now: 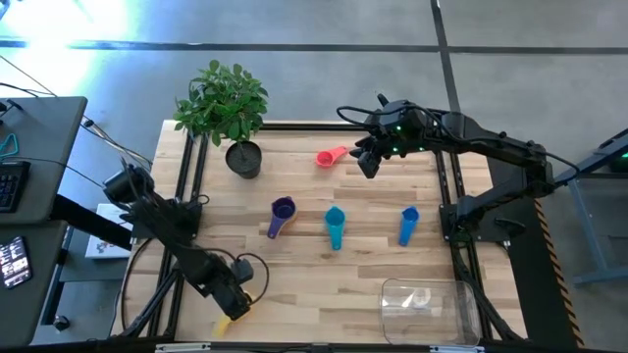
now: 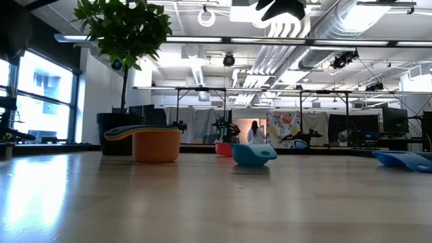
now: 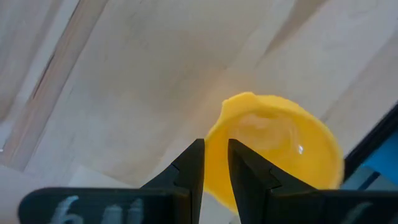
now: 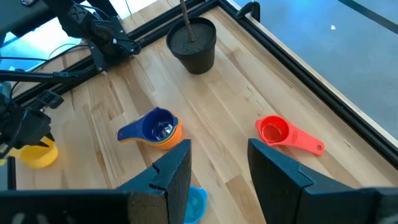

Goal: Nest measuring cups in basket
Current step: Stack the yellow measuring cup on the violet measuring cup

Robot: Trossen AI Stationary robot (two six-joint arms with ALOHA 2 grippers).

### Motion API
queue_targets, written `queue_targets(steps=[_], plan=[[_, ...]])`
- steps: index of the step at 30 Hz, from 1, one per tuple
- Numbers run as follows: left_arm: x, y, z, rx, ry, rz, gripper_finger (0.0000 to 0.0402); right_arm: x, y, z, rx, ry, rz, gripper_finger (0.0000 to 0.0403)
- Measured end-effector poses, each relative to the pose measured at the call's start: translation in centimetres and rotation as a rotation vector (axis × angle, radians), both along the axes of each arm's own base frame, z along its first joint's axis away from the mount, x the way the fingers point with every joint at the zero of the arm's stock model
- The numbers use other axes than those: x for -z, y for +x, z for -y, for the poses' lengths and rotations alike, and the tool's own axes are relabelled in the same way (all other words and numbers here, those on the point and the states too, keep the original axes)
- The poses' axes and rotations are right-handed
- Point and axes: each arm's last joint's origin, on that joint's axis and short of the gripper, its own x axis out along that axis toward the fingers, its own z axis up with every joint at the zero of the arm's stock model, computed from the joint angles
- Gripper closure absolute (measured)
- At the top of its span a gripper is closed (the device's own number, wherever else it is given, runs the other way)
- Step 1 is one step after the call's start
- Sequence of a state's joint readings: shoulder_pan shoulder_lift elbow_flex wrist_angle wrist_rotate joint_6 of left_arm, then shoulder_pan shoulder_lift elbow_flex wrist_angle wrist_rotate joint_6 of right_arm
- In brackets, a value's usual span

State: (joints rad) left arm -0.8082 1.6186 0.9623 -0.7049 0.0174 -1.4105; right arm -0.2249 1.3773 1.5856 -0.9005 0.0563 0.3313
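Note:
A yellow measuring cup (image 3: 280, 149) sits at the table's near left corner (image 1: 224, 322), under my left gripper (image 3: 216, 163), whose fingers stand close together over its rim. My right gripper (image 4: 219, 165) hangs open and empty above the far side, beside a pink cup (image 1: 332, 156) lying on the wood. In mid-table, a purple cup nested in an orange one (image 1: 282, 214), a teal cup (image 1: 335, 226) and a blue cup (image 1: 408, 224) rest on the table. The clear basket (image 1: 429, 306) stands at the near right. My left gripper comes from above, pointing steeply down, onto the yellow cup's rim (image 3: 211, 146) at one side. One finger (image 3: 249, 174) is over the cup's inside and the other (image 3: 189, 171) is outside the wall. Whether the cup's bottom is on the table I cannot tell.
A dark plant pot (image 1: 243, 157) with a leafy plant stands at the far left. Black frame rails (image 1: 186, 176) run along the table's left, far and right edges. Bare wood lies between the row of cups and the near edge.

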Motion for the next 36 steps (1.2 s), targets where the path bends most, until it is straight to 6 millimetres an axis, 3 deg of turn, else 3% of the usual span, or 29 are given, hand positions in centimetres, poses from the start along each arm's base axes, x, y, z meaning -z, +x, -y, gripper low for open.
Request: queue_targets(steps=[8,19,36], plan=[[0.4,0.2,0.2,-0.009,-0.004,-0.004,0.0339,0.0,0.0,0.0,0.0,0.0,-0.001,0.0253],[-1.1,0.8,0.8,0.002,-0.021,0.014,0.0339,0.0,0.0,0.0,0.001,0.0,-0.001,0.0253],[-1.3,1.5,0.1,0.052,-0.021,0.006,0.0339,0.0,0.0,0.0,0.001,0.0,-0.001,0.0253]])
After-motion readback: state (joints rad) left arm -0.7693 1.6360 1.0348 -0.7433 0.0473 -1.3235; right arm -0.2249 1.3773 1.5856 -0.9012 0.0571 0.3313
